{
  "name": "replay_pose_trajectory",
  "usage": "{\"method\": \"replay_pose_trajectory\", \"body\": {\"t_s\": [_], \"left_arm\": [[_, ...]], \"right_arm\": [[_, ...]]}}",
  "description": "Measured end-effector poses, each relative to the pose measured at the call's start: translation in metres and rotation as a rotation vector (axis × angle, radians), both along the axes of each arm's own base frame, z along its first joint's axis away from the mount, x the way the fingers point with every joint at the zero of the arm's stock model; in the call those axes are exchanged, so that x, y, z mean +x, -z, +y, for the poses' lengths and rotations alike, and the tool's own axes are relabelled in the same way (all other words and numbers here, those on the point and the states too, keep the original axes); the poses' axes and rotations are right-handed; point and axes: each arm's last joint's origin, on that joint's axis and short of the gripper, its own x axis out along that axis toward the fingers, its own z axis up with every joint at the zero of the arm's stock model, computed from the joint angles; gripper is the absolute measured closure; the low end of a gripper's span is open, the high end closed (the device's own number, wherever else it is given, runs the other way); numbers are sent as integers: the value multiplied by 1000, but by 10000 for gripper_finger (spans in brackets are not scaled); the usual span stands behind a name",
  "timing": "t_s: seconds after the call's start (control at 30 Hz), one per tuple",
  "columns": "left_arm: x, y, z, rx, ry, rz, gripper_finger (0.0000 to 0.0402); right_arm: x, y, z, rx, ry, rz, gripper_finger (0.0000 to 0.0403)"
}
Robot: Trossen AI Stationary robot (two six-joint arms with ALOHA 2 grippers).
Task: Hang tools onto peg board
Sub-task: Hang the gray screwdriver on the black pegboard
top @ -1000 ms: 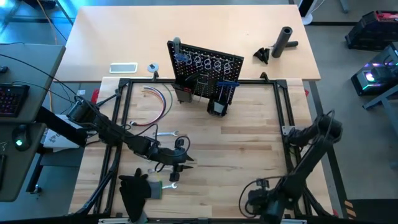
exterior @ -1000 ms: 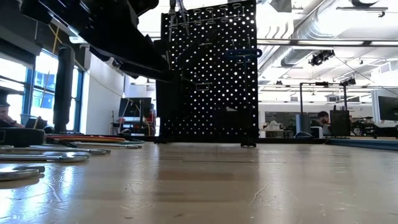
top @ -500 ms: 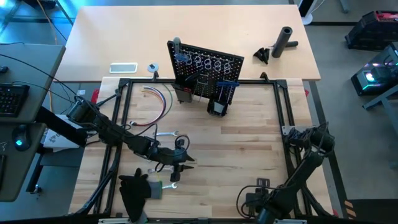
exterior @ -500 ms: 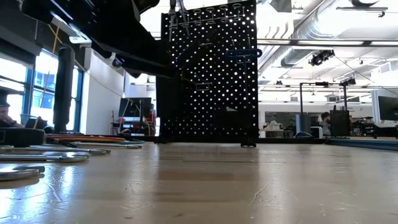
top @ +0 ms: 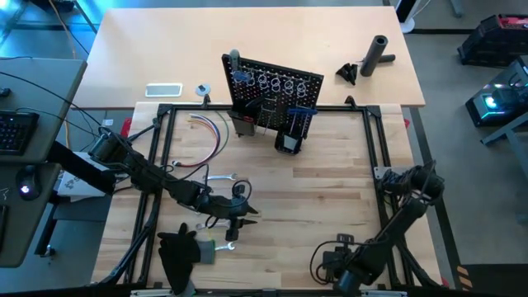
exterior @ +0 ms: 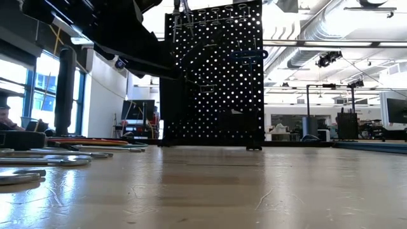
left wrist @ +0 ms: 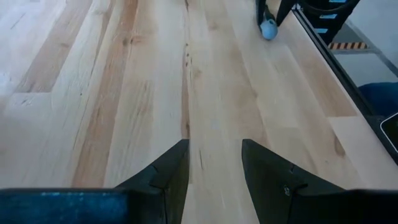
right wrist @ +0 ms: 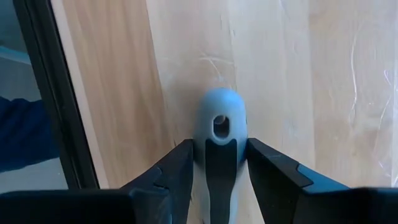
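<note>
While the right end effector (right wrist: pixel 213 163) grips a grey tool handle (right wrist: pixel 217 127) low at the bench's (top: pixel 330 181) near edge, far from the peg board (top: pixel 271 92), it could slip mid-carry. Left end effector (left wrist: pixel 213 163) hangs parted, empty.

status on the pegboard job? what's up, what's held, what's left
Done: a few tools already hang on the peg board. In hand: the right gripper clamps a grey-blue tool handle; the left gripper is open and empty. Left: wrenches lie on the table.

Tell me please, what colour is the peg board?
Black peg board, best seen in the high view.
</note>
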Motion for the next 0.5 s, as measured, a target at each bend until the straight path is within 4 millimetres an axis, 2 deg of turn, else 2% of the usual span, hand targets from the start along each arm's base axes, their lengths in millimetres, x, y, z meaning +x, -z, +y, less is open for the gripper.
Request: {"method": "replay_pose_trajectory", "body": {"t_s": [0.33,0.5], "left_arm": [[0,0,0,33,12,-5,261],[0,0,0,47,21,-8,261]], "right_arm": [[16,2,-16,-62,7,-27,293],[26,2,-23,-85,6,-55,286]]}}
